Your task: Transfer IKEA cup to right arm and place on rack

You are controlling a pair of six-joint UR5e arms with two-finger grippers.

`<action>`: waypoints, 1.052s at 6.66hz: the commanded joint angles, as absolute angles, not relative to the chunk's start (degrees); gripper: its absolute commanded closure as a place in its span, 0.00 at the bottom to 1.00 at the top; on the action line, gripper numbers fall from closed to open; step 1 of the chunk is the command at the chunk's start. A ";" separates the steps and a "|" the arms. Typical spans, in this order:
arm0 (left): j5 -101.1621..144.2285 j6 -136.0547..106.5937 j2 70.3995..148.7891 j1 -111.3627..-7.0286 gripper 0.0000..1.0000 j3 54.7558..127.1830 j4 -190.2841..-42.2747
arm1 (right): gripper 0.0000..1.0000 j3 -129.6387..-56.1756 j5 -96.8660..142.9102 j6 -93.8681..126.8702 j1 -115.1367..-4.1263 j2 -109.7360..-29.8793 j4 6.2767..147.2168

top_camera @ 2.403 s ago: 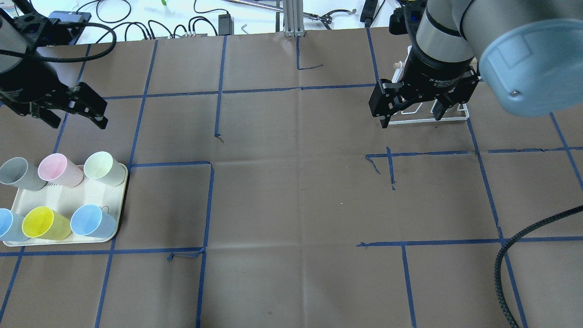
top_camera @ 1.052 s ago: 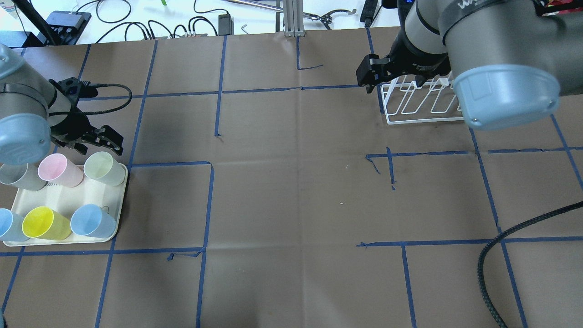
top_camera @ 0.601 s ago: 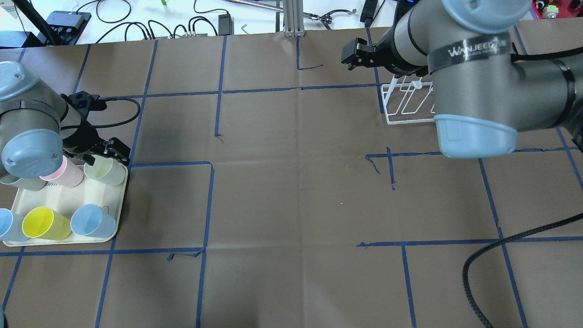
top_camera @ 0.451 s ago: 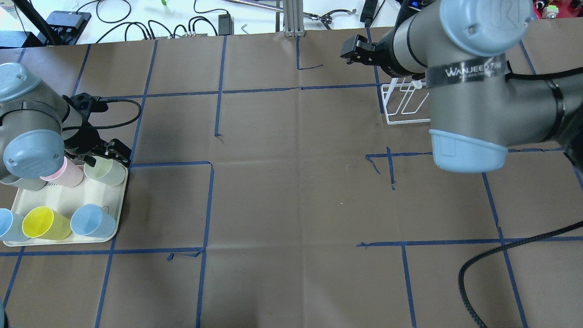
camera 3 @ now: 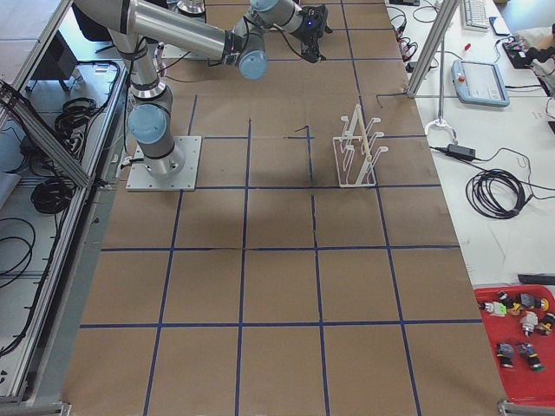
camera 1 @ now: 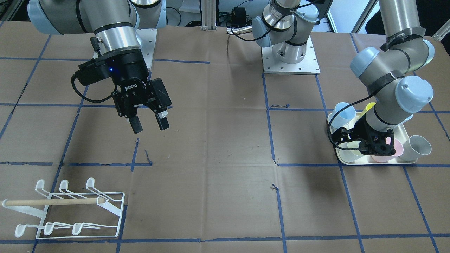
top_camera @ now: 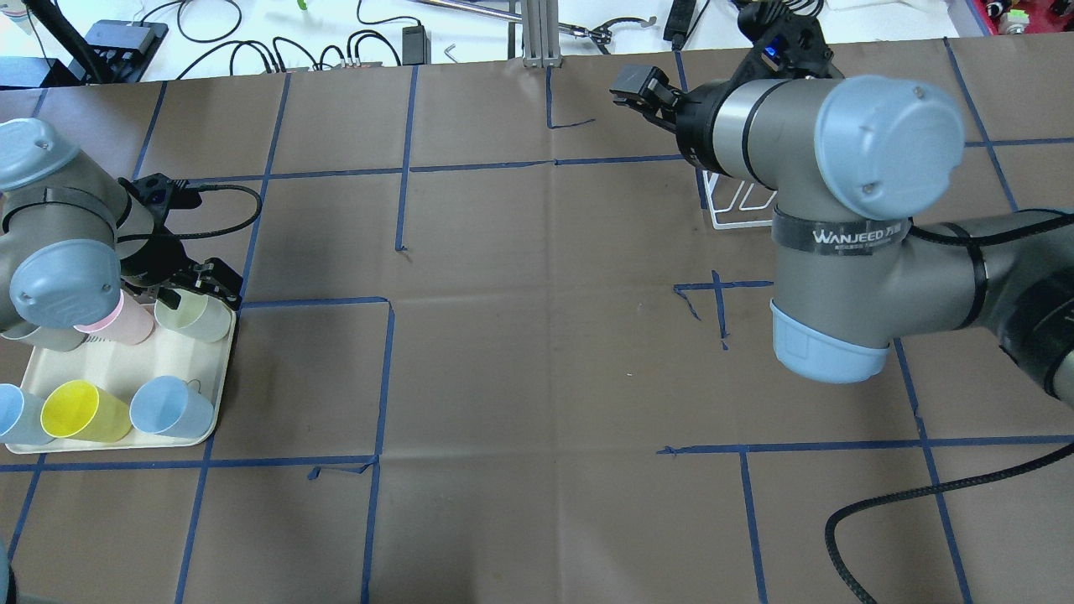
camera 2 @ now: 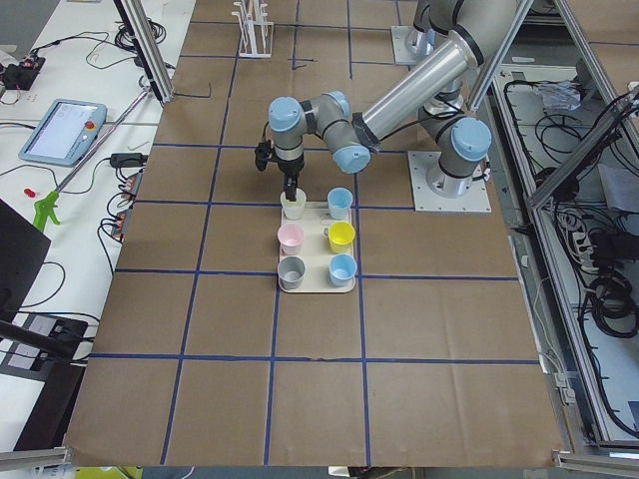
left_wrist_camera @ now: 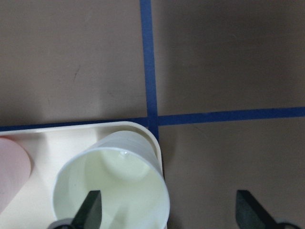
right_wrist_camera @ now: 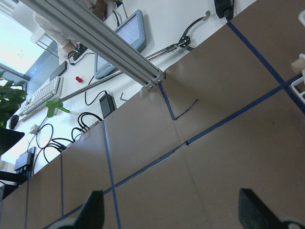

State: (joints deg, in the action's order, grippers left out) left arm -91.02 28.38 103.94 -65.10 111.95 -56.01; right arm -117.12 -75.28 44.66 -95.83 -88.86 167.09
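The pale green plastic cup [top_camera: 197,312] stands upright, mouth up, in the far right corner of the cream rectangular tray [top_camera: 126,361], which lies on the left side of the table covered with brown paper [top_camera: 537,352]. The left gripper [top_camera: 191,283] is low over this cup with its jaws apart. In the left wrist view one black finger [left_wrist_camera: 91,212] is inside the mouth of the cup. The other finger [left_wrist_camera: 250,214] is outside, over the brown paper past the rim of the tray, so one wall of the cup lies between the two. Whether a finger touches the cup, I cannot tell. A pink cup [top_camera: 126,317] stands just beside it on the left, and a yellow cup [top_camera: 80,411] and a blue cup [top_camera: 168,407] stand in the near row of the same tray. The right gripper [camera 1: 149,124] hangs above the table on the right side, its fingers spread with nothing between them, well apart from the pale green cup. The low white wire rack with a light wooden dowel [camera 1: 52,201] stands on the far right part of the table, apart from both grippers.
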 commanded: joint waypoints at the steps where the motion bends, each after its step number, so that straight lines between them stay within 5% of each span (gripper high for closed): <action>1: -93.93 28.48 104.15 -64.43 0.46 111.97 -56.25 | 0.00 -123.11 -64.51 58.75 -95.89 -88.16 178.70; 4: -94.04 28.39 103.54 -62.05 0.97 110.93 -57.74 | 0.00 -124.45 -61.17 75.47 -95.89 -85.44 196.22; 7: -90.63 27.86 100.21 -63.02 1.00 105.77 -62.27 | 0.00 -124.02 -61.17 83.67 -95.89 -84.30 198.11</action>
